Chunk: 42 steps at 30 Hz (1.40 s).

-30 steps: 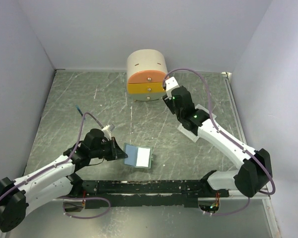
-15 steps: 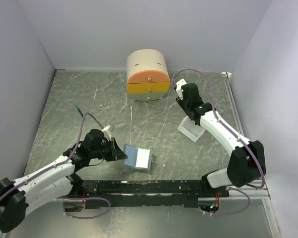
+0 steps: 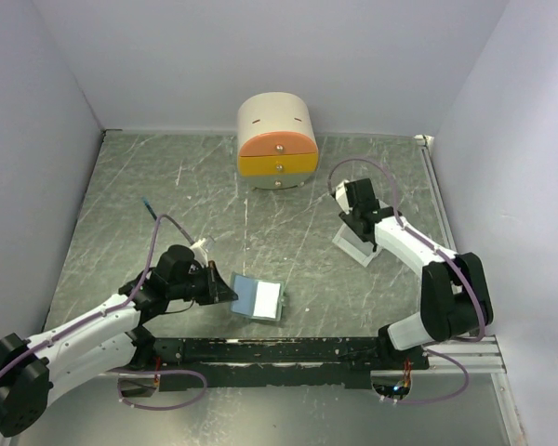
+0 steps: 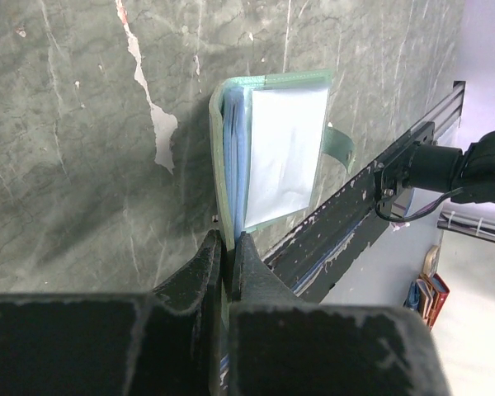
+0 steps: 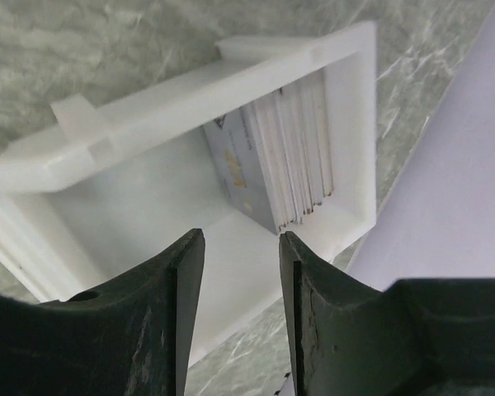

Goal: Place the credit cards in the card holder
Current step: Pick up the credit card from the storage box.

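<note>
The card holder (image 3: pixel 259 296) lies open on the table near the front, a grey-green wallet (image 4: pixel 274 148) with pale blue pockets and a white sheet showing. My left gripper (image 4: pixel 228 246) is shut on its near cover edge; in the top view this left gripper (image 3: pixel 225 290) sits at the wallet's left side. The credit cards (image 5: pixel 282 161) stand on edge in a stack inside the white tray (image 5: pixel 148 214). My right gripper (image 5: pixel 241 247) hovers open just above the tray, its jaws apart with nothing between them, beside the stack. From above, the right gripper (image 3: pixel 355 226) is over the tray (image 3: pixel 352 247).
A round cream-and-orange drawer box (image 3: pixel 277 141) stands at the back centre. White walls close in the table on the left, back and right; the tray sits close to the right wall. A black rail (image 3: pixel 279 358) runs along the front edge.
My right arm has swung away from the drawer box, to the right, toward the front and down over the white tray, and its jaws have narrowed somewhat. The left arm and wallet have not moved.
</note>
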Motion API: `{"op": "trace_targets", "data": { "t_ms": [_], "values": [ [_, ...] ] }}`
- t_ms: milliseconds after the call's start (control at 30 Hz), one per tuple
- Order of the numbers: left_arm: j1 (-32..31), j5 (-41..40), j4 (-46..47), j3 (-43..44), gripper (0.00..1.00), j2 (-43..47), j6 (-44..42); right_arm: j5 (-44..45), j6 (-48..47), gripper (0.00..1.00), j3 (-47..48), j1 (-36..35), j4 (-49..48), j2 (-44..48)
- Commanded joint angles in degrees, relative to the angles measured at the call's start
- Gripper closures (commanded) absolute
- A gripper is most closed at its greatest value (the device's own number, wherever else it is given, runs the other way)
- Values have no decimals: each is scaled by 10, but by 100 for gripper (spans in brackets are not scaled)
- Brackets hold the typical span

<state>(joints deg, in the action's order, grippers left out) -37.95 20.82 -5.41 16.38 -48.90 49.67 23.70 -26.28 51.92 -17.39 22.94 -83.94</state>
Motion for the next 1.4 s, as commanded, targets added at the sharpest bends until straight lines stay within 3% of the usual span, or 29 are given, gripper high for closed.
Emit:
{"op": "trace_targets", "data": {
  "t_ms": [0, 467, 967, 1367],
  "values": [
    [3, 19, 24, 4, 93, -2, -5, -10, -60, 59, -33, 12, -50, 16],
    [3, 21, 50, -14, 93, 8, 20, 13, -91, 60, -37, 28, -120, -10],
    [3, 18, 50, -16, 93, 17, 28, -7, -99, 59, -40, 33, -126, -33],
    [3, 5, 2, -2, 93, 50, 23, 15, -131, 59, -57, 34, -161, -50]
  ]
}}
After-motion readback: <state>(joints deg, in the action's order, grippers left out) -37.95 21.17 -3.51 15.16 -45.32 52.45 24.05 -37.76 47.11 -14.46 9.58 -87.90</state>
